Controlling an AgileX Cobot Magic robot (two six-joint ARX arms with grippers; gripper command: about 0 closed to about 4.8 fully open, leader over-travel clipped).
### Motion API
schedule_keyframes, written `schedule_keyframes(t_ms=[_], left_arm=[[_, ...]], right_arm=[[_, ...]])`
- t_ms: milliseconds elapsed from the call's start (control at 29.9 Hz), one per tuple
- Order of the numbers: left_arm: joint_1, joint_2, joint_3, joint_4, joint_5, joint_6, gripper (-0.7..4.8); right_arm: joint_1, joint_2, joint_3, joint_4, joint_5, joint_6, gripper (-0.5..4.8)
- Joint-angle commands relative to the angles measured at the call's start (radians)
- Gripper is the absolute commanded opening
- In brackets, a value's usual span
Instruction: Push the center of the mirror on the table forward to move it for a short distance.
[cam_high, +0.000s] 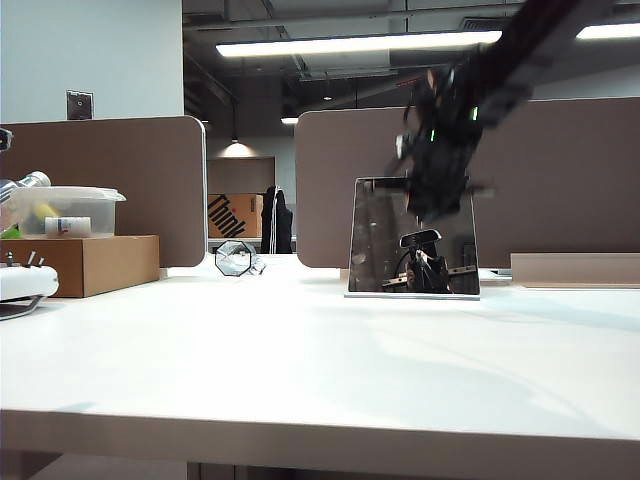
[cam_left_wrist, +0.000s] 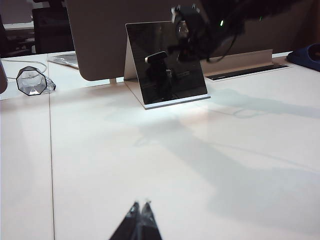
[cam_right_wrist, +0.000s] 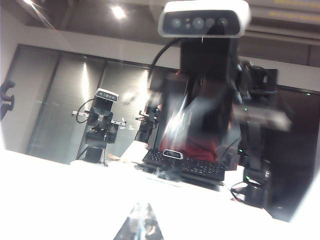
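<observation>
The mirror (cam_high: 375, 240) (cam_left_wrist: 160, 80), a dark panel leaning back on a thin white base, stands toward the back of the white table (cam_high: 300, 370) (cam_left_wrist: 200, 165). My right arm comes down from the upper right, blurred. Its gripper (cam_high: 436, 208) (cam_left_wrist: 186, 47) hangs in front of the mirror's upper right part. In the right wrist view the mirror (cam_right_wrist: 75, 100) fills the frame and the right gripper (cam_right_wrist: 142, 206) is shut, close to the glass; contact is unclear. My left gripper (cam_left_wrist: 141, 204) is shut, held clear above bare table well in front of the mirror. It is out of the exterior view.
A brown cardboard box (cam_high: 90, 262) carrying a clear plastic container (cam_high: 65, 210) sits at the left, with a white device (cam_high: 22, 283) beside it. A clear faceted object (cam_high: 237, 258) (cam_left_wrist: 31, 80) lies left of the mirror. Brown partitions (cam_high: 560, 180) stand behind.
</observation>
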Motion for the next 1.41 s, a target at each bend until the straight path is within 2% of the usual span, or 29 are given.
schedule_keyframes(t_ms=[33,201,569,770,1038,1406], left_arm=[[0.003,0.000,0.000,0.009,0.005,0.000,-0.05],[0.071,0.000,0.000,0.010,0.012,0.000,-0.05],[0.365,-0.004,0.000,0.010,0.011,0.000,-0.05],[0.387,-0.004,0.000,0.010,0.006,0.000,-0.05],[0.387,-0.004,0.000,0.010,0.007,0.000,-0.05],[0.387,-0.004,0.000,0.010,0.007,0.000,-0.05]], right_arm=[[0.018,-0.101,0.006,-0.102,-0.038,-0.003,-0.08],[0.019,-0.257,0.006,-0.233,-0.103,0.002,-0.07],[0.019,-0.644,0.004,-0.440,-0.195,-0.016,-0.07],[0.019,-0.860,-0.019,-0.538,-0.242,-0.027,-0.07],[0.019,-1.219,-0.281,-0.530,-0.259,-0.026,-0.08],[0.019,-1.690,-0.828,-0.382,-0.237,-0.025,-0.07]])
